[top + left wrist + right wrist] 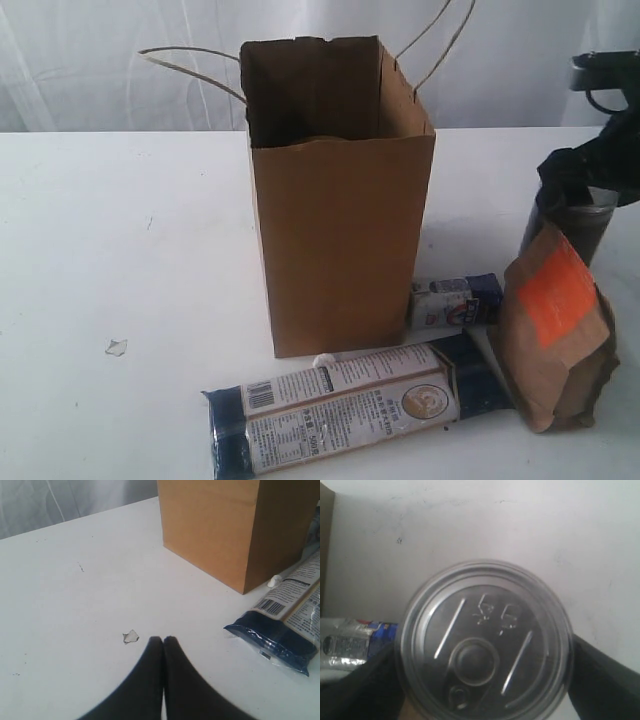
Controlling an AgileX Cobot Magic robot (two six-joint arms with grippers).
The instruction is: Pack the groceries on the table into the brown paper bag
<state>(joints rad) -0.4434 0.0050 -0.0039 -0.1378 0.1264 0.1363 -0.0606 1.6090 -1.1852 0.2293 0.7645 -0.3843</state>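
Observation:
The brown paper bag (340, 250) stands open and upright on the white table (130, 230). In front of it lies the long navy-tan packet (340, 405). To its right are the small blue-white packet (455, 300) and the brown pouch with the orange label (555, 330). Behind the pouch is the dark silver-lidded can (565, 225), and my right gripper (585, 175) holds it up off the table. In the right wrist view the fingers press both sides of the can (485, 640). My left gripper (163, 639) is shut and empty, well above the table left of the bag (215, 530).
A tiny clear wrapper scrap (117, 347) lies on the table left of the bag. A small white piece (322, 360) sits at the bag's front corner. The bag's string handles (190, 62) stick out to both sides.

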